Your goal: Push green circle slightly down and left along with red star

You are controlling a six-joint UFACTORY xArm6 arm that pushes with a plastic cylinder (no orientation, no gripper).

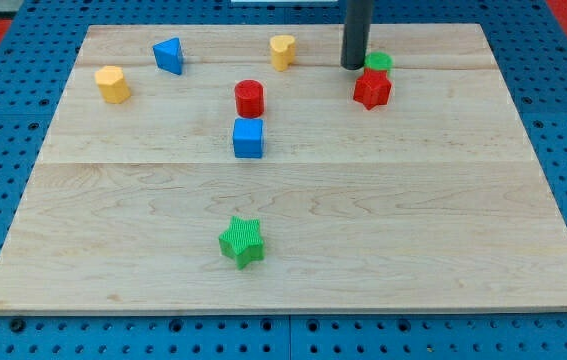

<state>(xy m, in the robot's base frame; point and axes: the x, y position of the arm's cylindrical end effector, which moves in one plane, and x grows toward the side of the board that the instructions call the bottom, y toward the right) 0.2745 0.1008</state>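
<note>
Tip: my tip stands just left of the green circle, near the board's top edge.
Down-left of the pair: the red star touches the green circle from below; left of it bare wood runs to the red cylinder and blue cube.
Top left: yellow block, blue triangle and yellow hexagon stand apart, with gaps between.
Lower half: only the green star stands there.
</note>
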